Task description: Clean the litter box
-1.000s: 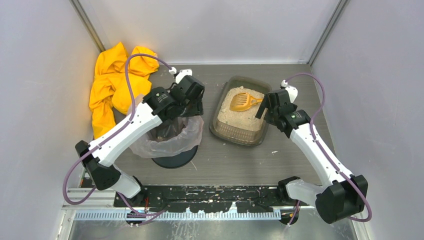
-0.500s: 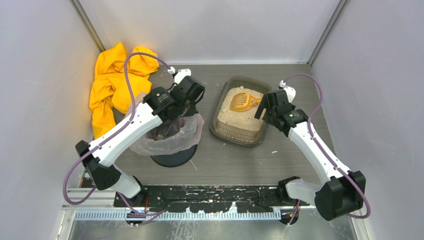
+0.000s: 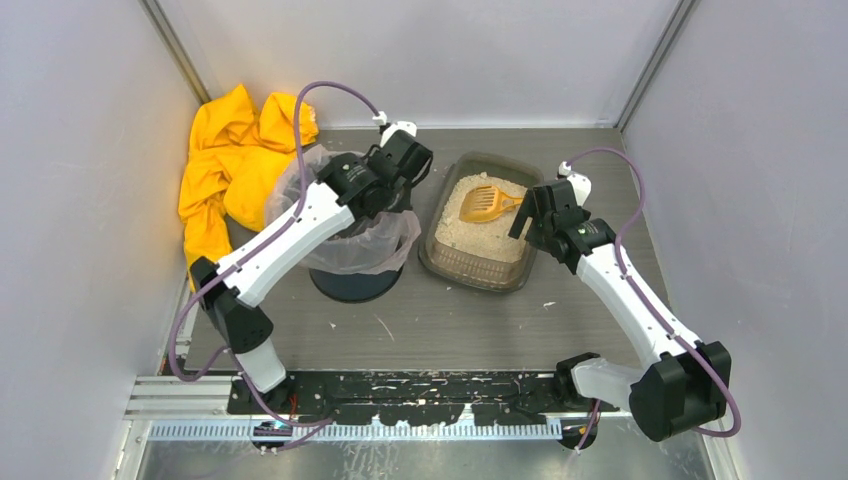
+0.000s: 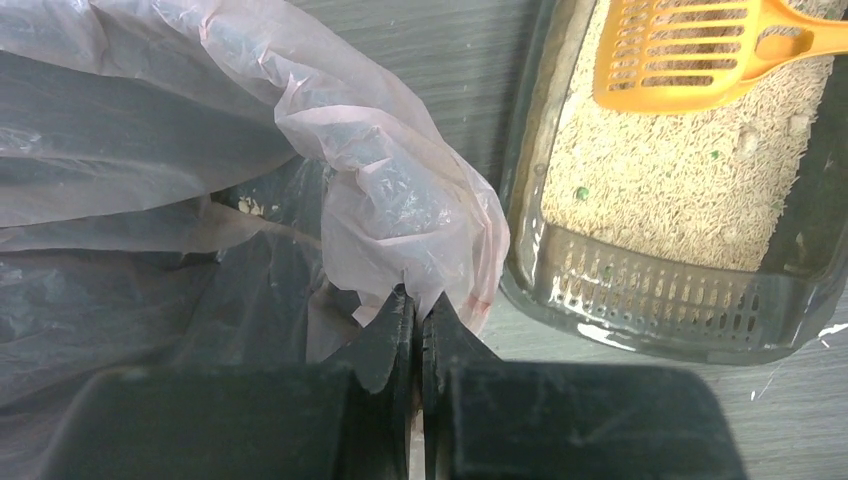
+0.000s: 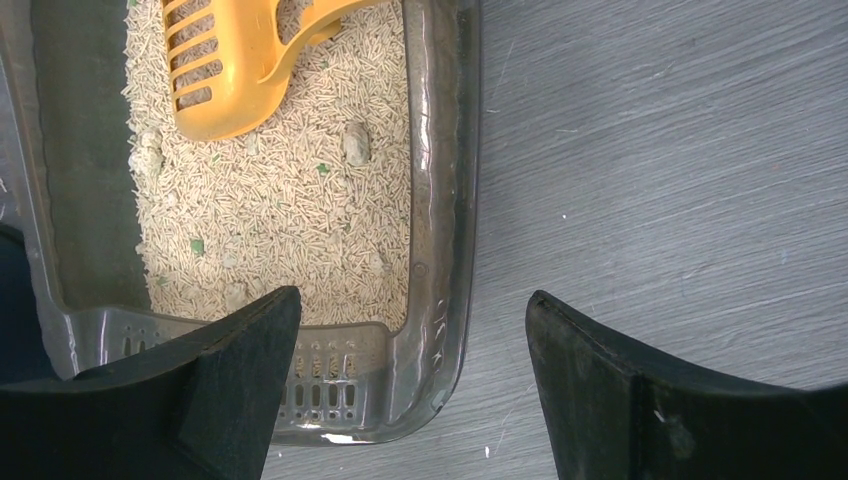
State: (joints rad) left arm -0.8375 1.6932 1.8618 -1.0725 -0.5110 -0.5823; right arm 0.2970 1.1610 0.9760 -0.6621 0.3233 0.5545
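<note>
Your left gripper (image 4: pixel 415 305) has its jaws pressed together, pinching a fold of the clear bag (image 4: pixel 400 200) at the rim of the round bin (image 3: pixel 350 282). The plastic bunches up right at the fingertips, and the bag's mouth gapes open on the far side of that arm.

Just to the right of the bin sits the litter box (image 3: pixel 478 274), flat on the grey table (image 3: pixel 450 325), between your 2 arms. Its litter is beige, with a few green specks and at least 1 pale clump (image 5: pixel 355 143) near the right wall. The orange scoop (image 3: pixel 483 205) lies face down on the litter at the far end, its handle pointing toward your right arm.

Your right gripper (image 5: pixel 412 298) hangs with its jaws wide apart and nothing between them. 1 finger is over the box's slotted near end, the other over bare table, so they straddle the right wall.

A yellow cloth (image 3: pixel 235 160) is heaped in the far left corner.
</note>
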